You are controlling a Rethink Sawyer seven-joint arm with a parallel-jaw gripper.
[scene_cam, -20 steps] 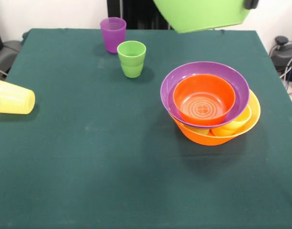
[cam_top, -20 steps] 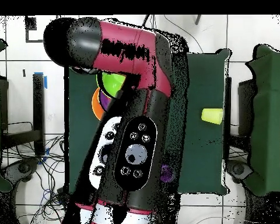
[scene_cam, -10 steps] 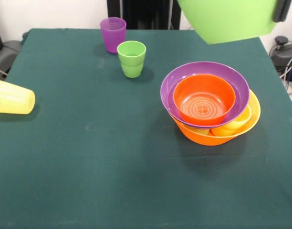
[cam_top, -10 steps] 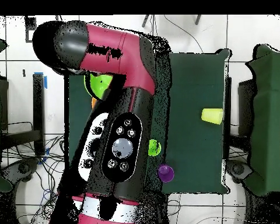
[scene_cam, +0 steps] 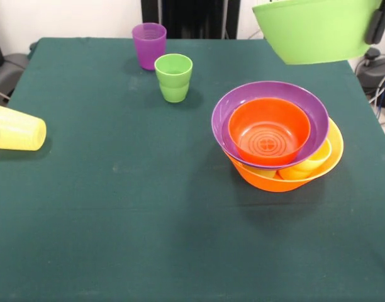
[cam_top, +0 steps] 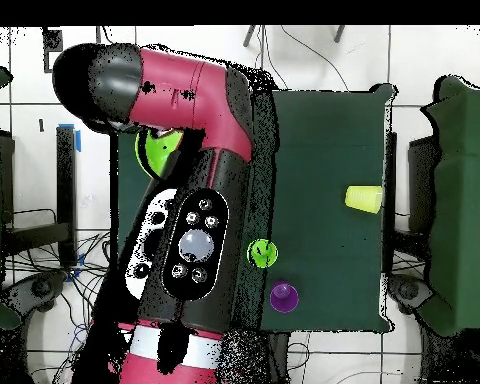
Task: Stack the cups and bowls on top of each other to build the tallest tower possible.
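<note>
The gripper (scene_cam: 375, 25), visible only as a dark part at the upper right edge, gripped the lime green bowl (scene_cam: 315, 31) by its rim, holding it aloft above and right of the tower (scene_cam: 277, 141) at centre right, rim upward.

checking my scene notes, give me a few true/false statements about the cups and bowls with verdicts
1. The green bowl is held in the air, off the table. True.
2. The orange bowl sits inside the purple bowl. True.
3. The yellow cup stands upright. False: it lies on its side.
4. The purple cup is stacked in the green cup. False: they stand apart, side by side.
5. The green bowl rests on the tower. False: it is above and beyond it.
</note>
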